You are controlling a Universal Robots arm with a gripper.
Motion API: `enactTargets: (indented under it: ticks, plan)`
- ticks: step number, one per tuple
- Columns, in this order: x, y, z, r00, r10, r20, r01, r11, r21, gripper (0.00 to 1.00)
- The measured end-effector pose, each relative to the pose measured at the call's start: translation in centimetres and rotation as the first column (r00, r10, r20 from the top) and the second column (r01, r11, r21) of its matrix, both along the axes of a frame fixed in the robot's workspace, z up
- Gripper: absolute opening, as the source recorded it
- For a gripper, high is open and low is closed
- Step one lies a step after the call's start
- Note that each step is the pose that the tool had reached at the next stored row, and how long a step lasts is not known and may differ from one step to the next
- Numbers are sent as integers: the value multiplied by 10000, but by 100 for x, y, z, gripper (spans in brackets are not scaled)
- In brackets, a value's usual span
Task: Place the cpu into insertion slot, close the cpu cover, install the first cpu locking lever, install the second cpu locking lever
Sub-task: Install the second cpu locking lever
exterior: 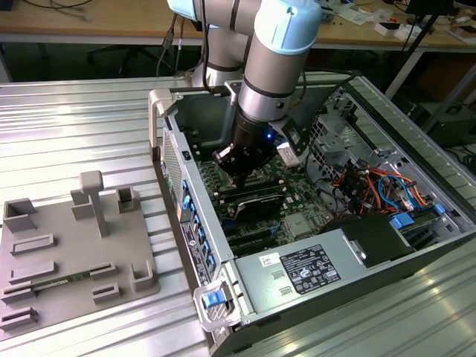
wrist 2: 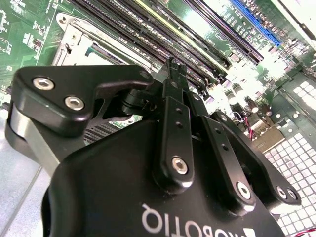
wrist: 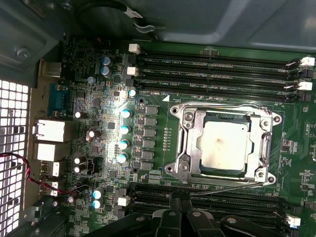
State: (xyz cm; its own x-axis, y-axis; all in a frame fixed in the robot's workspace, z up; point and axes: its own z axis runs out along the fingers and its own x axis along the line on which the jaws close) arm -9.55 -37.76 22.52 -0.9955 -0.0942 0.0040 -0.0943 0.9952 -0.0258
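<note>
The cpu (wrist: 226,146) sat flat in the insertion slot (wrist: 190,148), its silvery top facing you in the first wrist view. The cpu cover (wrist: 264,148) lay closed around it as a metal frame, its hollow middle exposing the chip. Long black memory slots (wrist: 212,66) ran along both sides of the socket on the green board (wrist: 163,106).

The gripper (wrist 2: 173,66) hung just beside the socket, over the memory slots; its fingers (wrist 2: 171,79) were pressed together at the tips and held nothing. In the first wrist view the gripper (wrist: 180,200) pointed at the slot's near edge.

In the exterior view the gripper (exterior: 236,172) reached into the open computer case (exterior: 416,119), which lay on a ribbed metal table (exterior: 74,126). A grey fixture tray (exterior: 67,253) sat at the exterior view's left, well apart from the case.
</note>
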Motion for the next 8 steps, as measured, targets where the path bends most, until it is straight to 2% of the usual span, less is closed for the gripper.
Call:
enactTargets:
  ticks: [8]
  plan:
    - [0,0,-2,10000,0,0,0,10000,0,11]
